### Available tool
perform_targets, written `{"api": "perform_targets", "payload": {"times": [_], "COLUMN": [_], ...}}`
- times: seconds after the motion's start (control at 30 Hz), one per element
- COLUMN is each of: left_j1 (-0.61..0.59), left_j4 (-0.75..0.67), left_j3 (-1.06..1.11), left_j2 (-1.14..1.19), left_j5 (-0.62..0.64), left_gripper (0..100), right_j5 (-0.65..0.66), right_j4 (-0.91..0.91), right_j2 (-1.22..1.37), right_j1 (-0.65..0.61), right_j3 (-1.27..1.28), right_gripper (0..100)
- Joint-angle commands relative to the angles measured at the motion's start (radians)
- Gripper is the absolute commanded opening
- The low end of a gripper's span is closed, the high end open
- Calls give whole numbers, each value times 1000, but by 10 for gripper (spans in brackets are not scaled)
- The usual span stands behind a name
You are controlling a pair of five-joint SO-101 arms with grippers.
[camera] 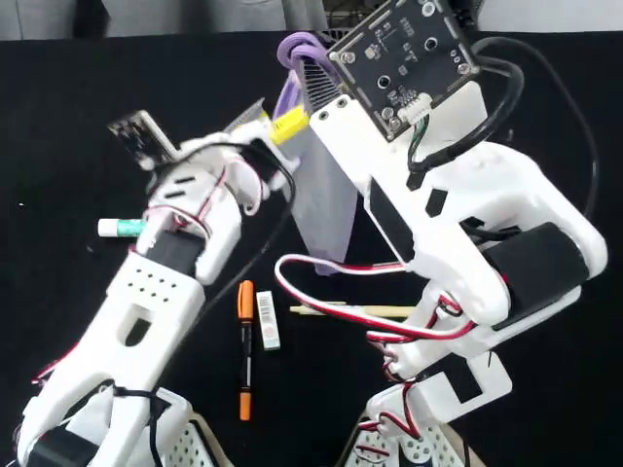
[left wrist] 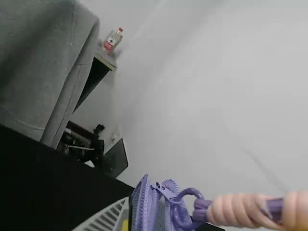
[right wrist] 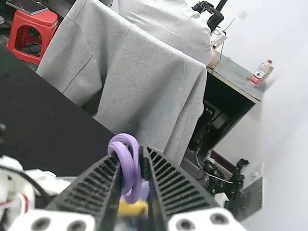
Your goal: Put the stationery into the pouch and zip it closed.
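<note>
Two arms meet over the black worktop as I watch from the remote station. The right end effector is clamped on the purple loop at the top of the lavender pouch. The pouch hangs upright in the upper centre of the high view, and I cannot tell whether its lower edge touches the worktop. The left end effector sits just beside the pouch's upper left corner; I cannot tell whether it is apart or together.

In the left wrist view the pouch's mesh top shows at lower centre. A blurred peach-coloured ribbed object crosses the lower right, next to the loop.

Outside the pouch, an orange marker and a small white-and-green stick lie side by side at lower centre. A pale wooden stick lies to their right, running under the right arm. A white-and-green tube lies at middle left, partly hidden by the left arm.
</note>
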Motion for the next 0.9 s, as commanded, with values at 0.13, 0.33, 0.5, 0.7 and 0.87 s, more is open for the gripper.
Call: {"api": "perform_targets", "payload": {"times": [0.13,0.33,0.5,0.7,0.87], "left_j1": [-248,-510,-621,-621,-584], "left_j4": [190,422,534,534,540], "left_j3": [-173,-179,-179,-179,-219], "left_j2": [-244,-370,-321,-325,-373], "left_j5": [31,8,-192,-232,-232], "left_gripper": [460,406,404,404,404], "right_j5": [3,3,3,3,-2], "right_j4": [17,17,17,17,17], "right_j2": [-39,-39,-39,-38,-38], "right_j1": [66,64,64,61,61], "right_j3": [-33,-28,-28,-25,-33], "right_gripper": [11,11,11,11,11]}}
